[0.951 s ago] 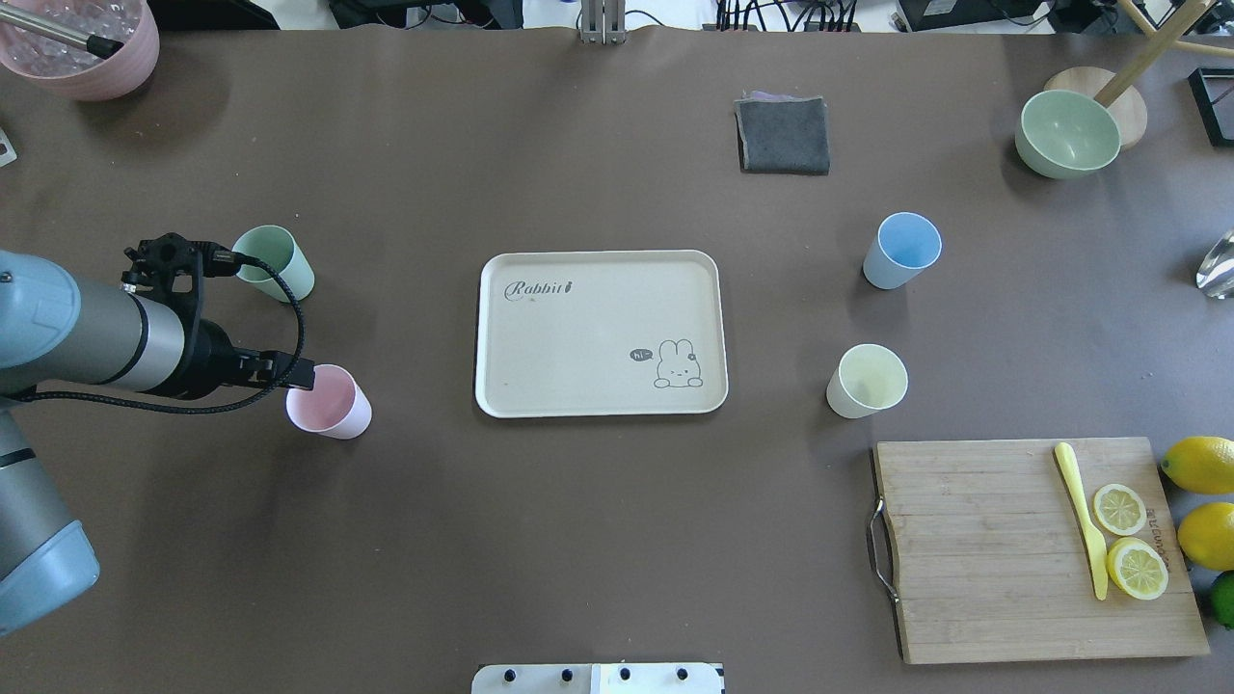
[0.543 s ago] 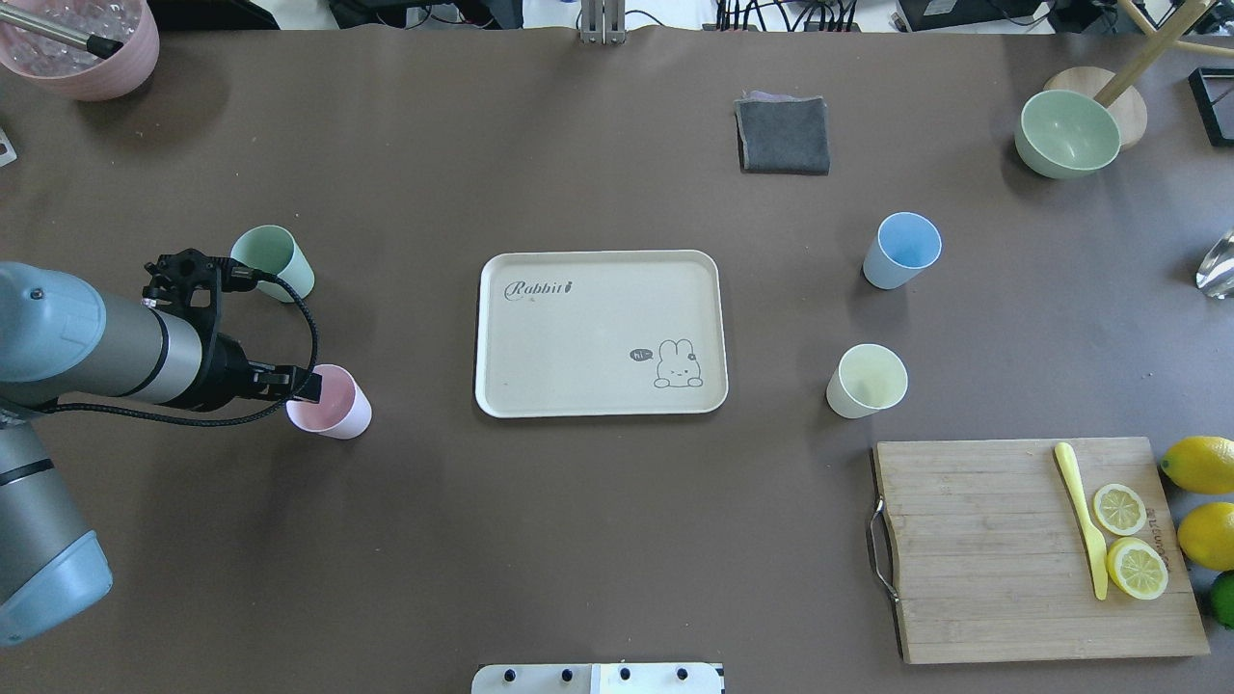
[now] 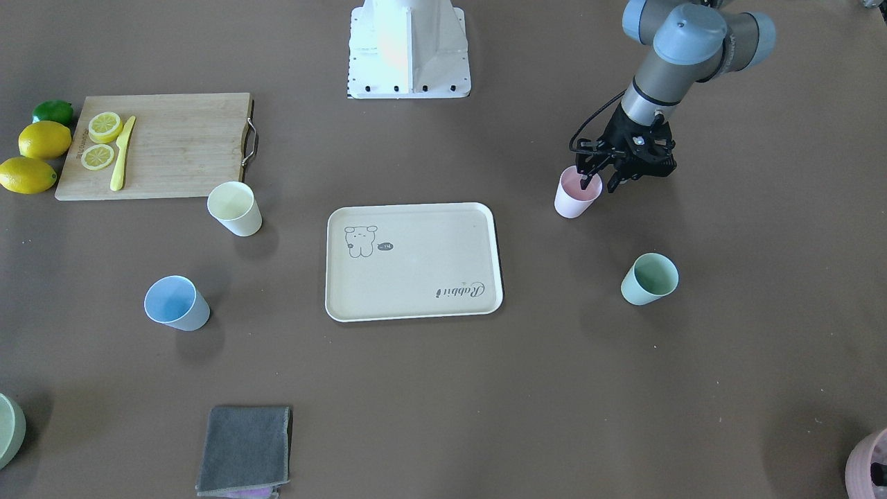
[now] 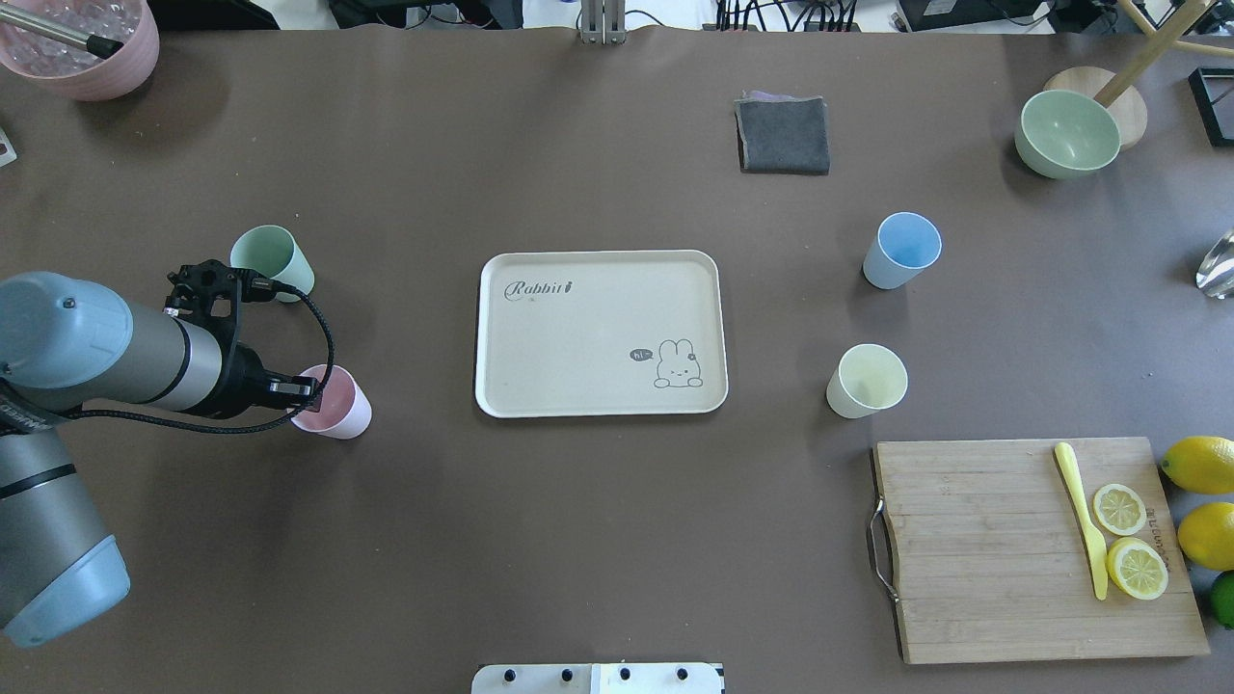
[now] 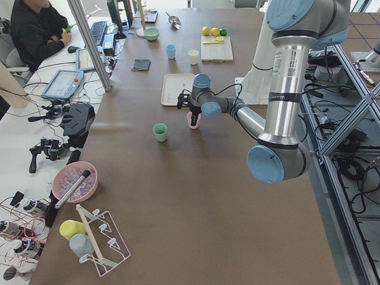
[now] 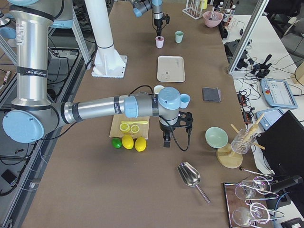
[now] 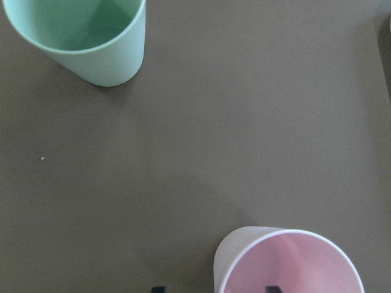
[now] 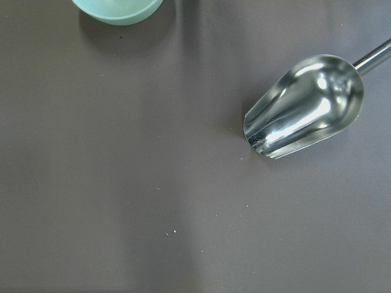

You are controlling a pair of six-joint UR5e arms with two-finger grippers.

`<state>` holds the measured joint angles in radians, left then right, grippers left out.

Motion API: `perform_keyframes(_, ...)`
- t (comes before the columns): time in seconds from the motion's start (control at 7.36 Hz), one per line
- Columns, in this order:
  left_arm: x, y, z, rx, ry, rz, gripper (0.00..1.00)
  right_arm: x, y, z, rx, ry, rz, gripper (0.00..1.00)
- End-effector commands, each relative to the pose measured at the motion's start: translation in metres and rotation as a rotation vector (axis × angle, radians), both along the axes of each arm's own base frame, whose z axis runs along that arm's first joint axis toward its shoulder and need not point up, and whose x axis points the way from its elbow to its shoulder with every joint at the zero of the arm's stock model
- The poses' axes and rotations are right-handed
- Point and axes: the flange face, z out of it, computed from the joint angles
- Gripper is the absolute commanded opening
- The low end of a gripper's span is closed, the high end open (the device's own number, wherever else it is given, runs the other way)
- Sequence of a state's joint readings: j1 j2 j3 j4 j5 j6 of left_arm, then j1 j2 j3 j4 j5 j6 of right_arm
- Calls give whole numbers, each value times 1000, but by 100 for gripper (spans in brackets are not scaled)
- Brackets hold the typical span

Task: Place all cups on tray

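Observation:
The cream rabbit tray [image 4: 578,337] lies empty at the table's middle. The pink cup [image 4: 339,413] and the mint green cup [image 4: 275,258] stand to its left, the light blue cup [image 4: 901,251] and the pale yellow cup [image 4: 866,382] to its right. My left gripper [image 3: 599,183] is open and straddles the pink cup's [image 3: 575,199] near rim. In the left wrist view one fingertip [image 7: 273,288] is inside the pink cup [image 7: 293,262] and the other is outside. My right gripper [image 6: 166,140] shows only in the exterior right view, beyond the cutting board; I cannot tell whether it is open.
A bamboo cutting board [image 4: 974,549] with a knife and lemon slices lies front right, whole lemons [image 4: 1200,465] beside it. A grey cloth [image 4: 783,135] and a green bowl [image 4: 1065,133] are at the back right, a pink pot [image 4: 87,53] at the back left. A metal scoop [image 8: 305,116] lies under the right wrist.
My left gripper has come down onto the pink cup's rim. The cups and the tray have not moved.

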<state>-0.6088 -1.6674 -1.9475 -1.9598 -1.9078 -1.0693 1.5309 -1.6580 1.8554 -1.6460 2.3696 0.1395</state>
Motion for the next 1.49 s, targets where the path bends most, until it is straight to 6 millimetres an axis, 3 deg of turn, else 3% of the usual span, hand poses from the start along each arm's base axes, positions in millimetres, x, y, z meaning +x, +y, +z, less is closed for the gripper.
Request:
perform_keyframes(0.0,7,4,-5,5,7,14,0,-2,-3,-8,9,-22,1,100)
perform_keyframes(0.27,8,2,-11,7,18,14,0,-5,-9,-22,24,-55,2,100)
perform_keyframes(0.41,-5,-12,-27,15,38,-18,0,-5,-13,-29,35,-61,2,100)
perform_keyframes(0.54,-4,-29,-63,-8,38,-27,0,-10,-23,-43,36,-66,19,100)
perform_keyframes(0.68,16,-46,-125,-53,0,-49,0,-33,-36,-59,23,-69,13,100)
perform_keyframes(0.82,31,-52,-173,-105,-15,-78,0,-69,-47,-81,1,-76,2,100)
perform_keyframes(0.95,33,-53,-190,-116,2,-93,0,-108,-46,-109,-9,-81,-14,100)
perform_keyframes(1.09,33,-53,-192,-116,4,-91,0,-147,-33,-146,-11,-64,-1,100)
perform_keyframes(1.36,45,-62,-193,-123,-6,-92,0,-217,-23,-185,-54,-57,7,100)
